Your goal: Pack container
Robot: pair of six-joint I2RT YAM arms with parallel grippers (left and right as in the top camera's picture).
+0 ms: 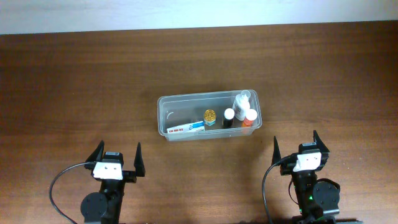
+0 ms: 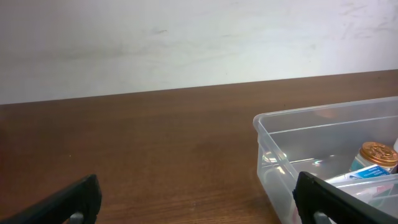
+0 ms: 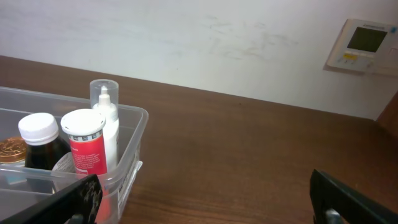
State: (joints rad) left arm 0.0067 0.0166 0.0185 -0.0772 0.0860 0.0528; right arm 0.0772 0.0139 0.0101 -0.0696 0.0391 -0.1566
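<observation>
1. The left gripper (image 1: 119, 150) sits at the near left of the wooden table (image 1: 74, 81). Its fingers (image 2: 71, 202) are spread wide with nothing between them.
2. The container (image 1: 161, 115) rests on the table in the middle, a little right of centre and farther away than both grippers. It is apart from them and neither touches it. In the left wrist view its left end shows at the right of the frame.
3. Inside it, a white, blue and red tube (image 1: 185, 128) lies flat along the near wall.
4. Just right of the tube is a gold-lidded jar (image 1: 210, 116).
5. Next is a dark bottle (image 1: 229, 116) with a white cap, standing upright.
6. At the right end stands a red-labelled bottle (image 1: 250, 117) with a white cap. A white bottle (image 1: 243, 99) under a clear cap stands just behind it in the far right corner.
7. The right gripper (image 1: 296, 140) sits at the near right, its fingers (image 3: 351, 199) wide apart and holding nothing.
8. A wall panel (image 3: 365, 45) with a small screen hangs far right in the right wrist view.
</observation>
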